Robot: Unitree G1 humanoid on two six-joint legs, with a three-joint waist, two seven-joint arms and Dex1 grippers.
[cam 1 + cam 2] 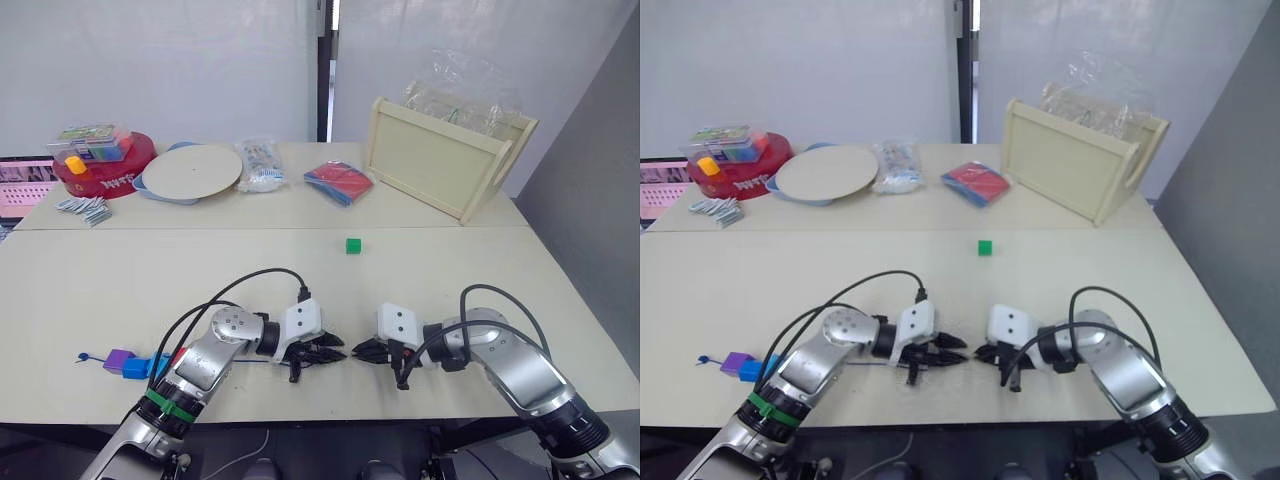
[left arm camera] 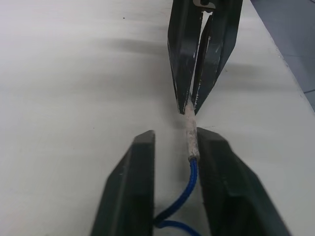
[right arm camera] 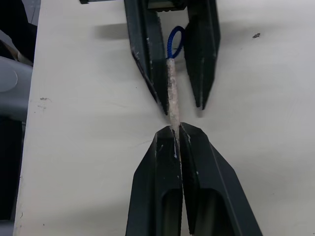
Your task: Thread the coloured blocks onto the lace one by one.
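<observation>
i'm keeping the two grippers nose to nose low over the bench [image 1: 450,260], handing over the lace [image 2: 190,140]: the right gripper [image 3: 174,130] is clenching its jaws on the pale tip, while the left gripper [image 2: 173,147] is standing released around it, tip lying against one finger. the tip's long axis is running straight from left jaws to right, pointing rightward. purple block [image 1: 119,359] and blue block [image 1: 137,368] are sitting by the lace's far end; green block [image 1: 353,245] is waiting well apart.

We find our right claw [image 3: 175,132] closed on the pale stiff tip of the lace [image 3: 172,91]. Opposite, our left claw [image 3: 179,105] stands parted around that tip, above the pale bench [image 3: 88,98].
</observation>
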